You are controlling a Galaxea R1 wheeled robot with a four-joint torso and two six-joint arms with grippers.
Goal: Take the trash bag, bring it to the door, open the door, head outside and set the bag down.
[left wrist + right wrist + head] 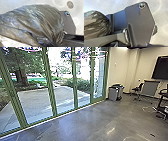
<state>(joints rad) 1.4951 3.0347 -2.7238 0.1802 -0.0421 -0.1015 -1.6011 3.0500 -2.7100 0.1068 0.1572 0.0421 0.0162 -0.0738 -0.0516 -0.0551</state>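
A tall row of green-framed glass panels (pixel 75 79) runs along the left and centre in the head view; which of them is the door I cannot tell. The dark, shiny trash bag (pixel 37 18) looms large in the left wrist view, bulging and wrinkled. Its folds draw together at my left gripper (pixel 56 43), which is shut on it. The same trash bag (pixel 95 25) shows in the right wrist view, beside the robot's dark plate.
Grey bins (pixel 115 93) stand by the wall past the last glass panel. Farther right are office chairs (pixel 138 90), a wall screen (pixel 161 68) and cables on the floor (pixel 147 108). Beyond the glass lie a paved yard (pixel 35 103) and trees.
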